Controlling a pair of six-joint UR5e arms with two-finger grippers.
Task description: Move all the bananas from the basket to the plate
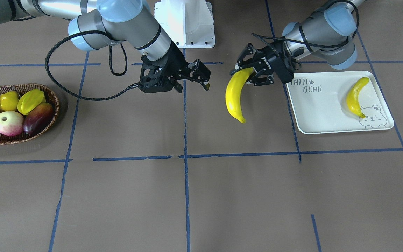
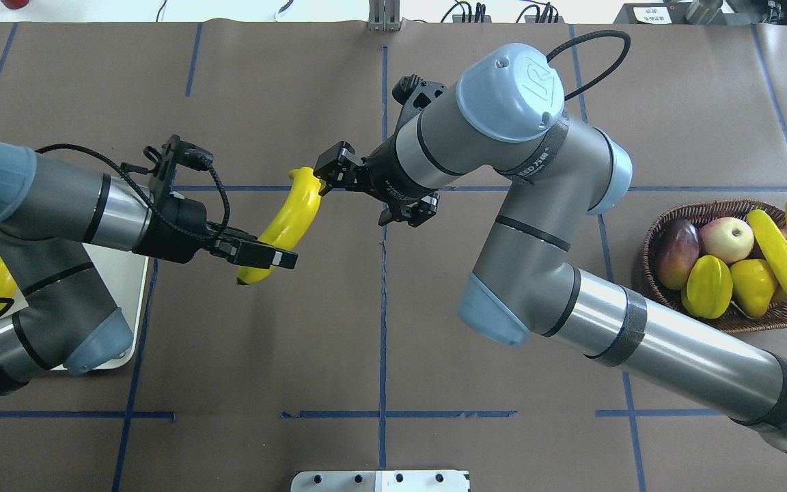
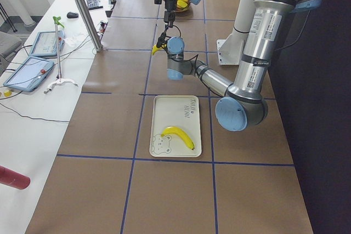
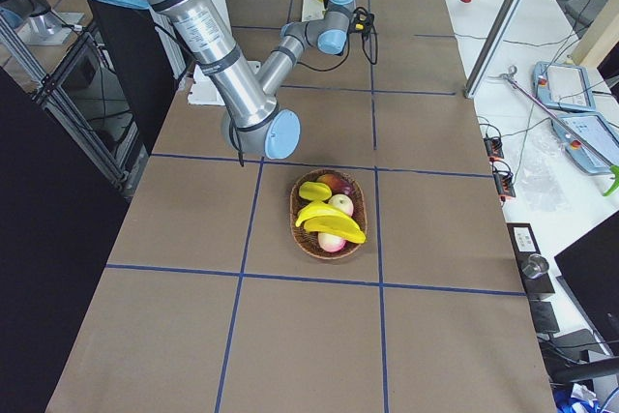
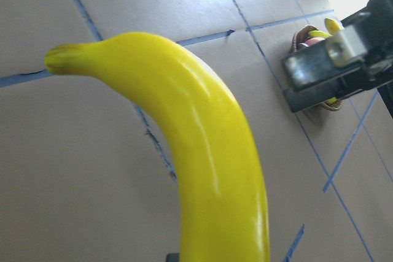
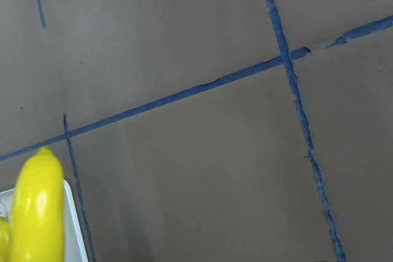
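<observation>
Handover check, front-facing view: your left gripper pinches the held banana by one end, clear of the surface and just beside the plate, likely bound for the space beside the placed banana at the bear corner. Your right gripper stands spread, empty, apart. Overhead view: two basket bananas lie along the basket rim, awaiting transfer.

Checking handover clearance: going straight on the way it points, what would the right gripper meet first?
Most likely the bare table top, with the banana held by the left gripper off to the side, though depth is unclear.
</observation>
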